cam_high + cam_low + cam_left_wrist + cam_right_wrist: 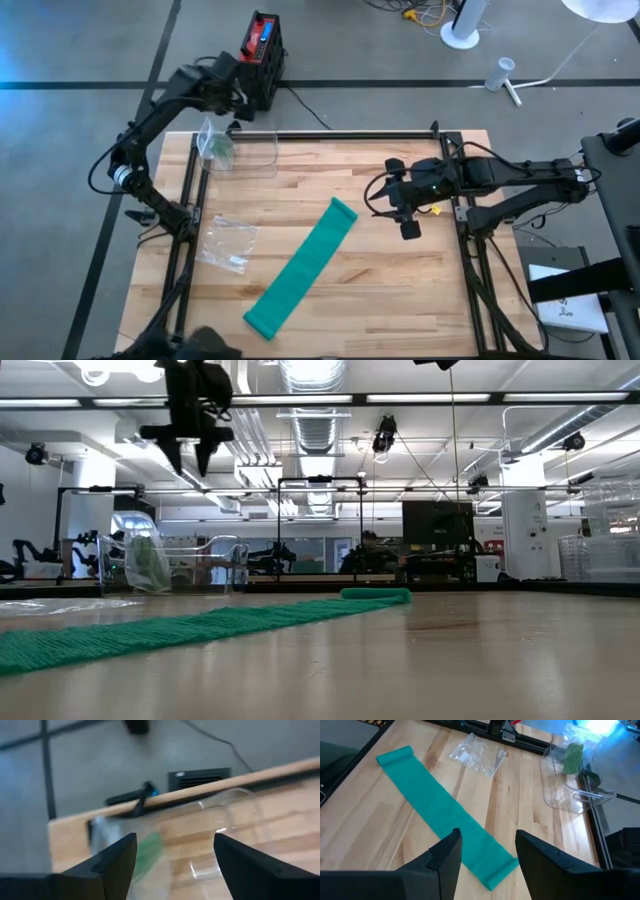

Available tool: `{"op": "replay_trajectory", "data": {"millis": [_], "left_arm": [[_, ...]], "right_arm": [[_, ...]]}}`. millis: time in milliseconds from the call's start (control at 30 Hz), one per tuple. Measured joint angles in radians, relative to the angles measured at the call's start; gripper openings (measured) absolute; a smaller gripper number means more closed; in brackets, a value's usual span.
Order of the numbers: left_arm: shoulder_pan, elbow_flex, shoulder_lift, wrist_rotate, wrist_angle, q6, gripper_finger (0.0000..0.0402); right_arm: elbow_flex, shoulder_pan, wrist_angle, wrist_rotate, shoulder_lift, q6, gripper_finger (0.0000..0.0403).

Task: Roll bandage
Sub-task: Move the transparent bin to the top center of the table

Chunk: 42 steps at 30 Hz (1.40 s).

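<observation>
Bandage [300,267] lies flat and unrolled, diagonal across the table [400,300] middle, one end near the right gripper [409,213], other end toward the near edge; that far end looks slightly curled. A good roll likely starts at this curled end: pinch it square, turn it tight, keep edges aligned so it does not cone. Right gripper hovers just beside and above the other end, fingers parted, nothing held. Left gripper [226,108] is raised over the clear bin [240,148] at the far left corner, fingers parted, empty; a green item [218,150] sits inside. Plastic bag [228,243] lies left of the bandage
</observation>
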Motion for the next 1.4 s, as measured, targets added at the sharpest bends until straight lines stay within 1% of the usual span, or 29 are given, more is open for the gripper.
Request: {"op": "replay_trajectory", "data": {"millis": [100, 167, 267, 367, 433, 500, 600, 700, 900, 1067, 1200, 1400], "left_arm": [[-0.068, -0.085, 0.001, -0.005, 0.077, 0.053, 0.0241], [-0.088, -0.17, 0.002, 0.006, 0.135, 0.076, 0.0231], [-0.091, -0.306, 0.003, 0.05, 0.243, 0.132, 0.0221], [-0.092, -0.419, 0.003, 0.096, 0.377, 0.202, 0.0221], [-0.093, -0.481, 0.003, 0.114, 0.477, 0.214, 0.0224], [-0.092, -0.529, 0.003, 0.149, 0.552, 0.22, 0.0227], [-0.102, -0.577, 0.003, 0.154, 0.64, 0.237, 0.023], [-0.112, -0.602, 0.02, 0.156, 0.679, 0.242, 0.023], [-0.148, -0.608, 0.09, 0.154, 0.712, 0.286, 0.023], [-0.191, -0.592, 0.116, 0.156, 0.761, 0.31, 0.023], [-0.221, -0.574, 0.117, 0.162, 0.787, 0.32, 0.0232], [-0.272, -0.57, 0.128, 0.211, 0.928, 0.326, 0.0242]], "right_arm": [[-0.014, 0.0, 0.0, 0.0, 0.0, 0.0, 0.0171], [-0.021, 0.0, -0.004, 0.0, 0.0, 0.0, 0.0168], [-0.025, 0.0, -0.004, 0.0, -0.001, 0.008, 0.0167], [-0.032, 0.0, -0.003, 0.001, -0.001, 0.008, 0.0168], [-0.036, 0.0, 0.005, 0.002, 0.002, 0.012, 0.0168], [-0.04, 0.0, 0.023, 0.003, 0.003, 0.016, 0.0166], [-0.042, 0.0, 0.053, 0.006, 0.003, 0.023, 0.0163], [-0.043, 0.0, 0.069, 0.027, 0.003, 0.021, 0.0164], [-0.043, 0.0, 0.115, 0.034, 0.003, 0.021, 0.0169], [-0.043, 0.0, 0.12, 0.076, 0.003, 0.032, 0.0166], [-0.043, 0.0, 0.125, 0.079, 0.003, 0.041, 0.0165], [-0.045, 0.0, 0.161, 0.08, 0.005, 0.037, 0.0163]]}}
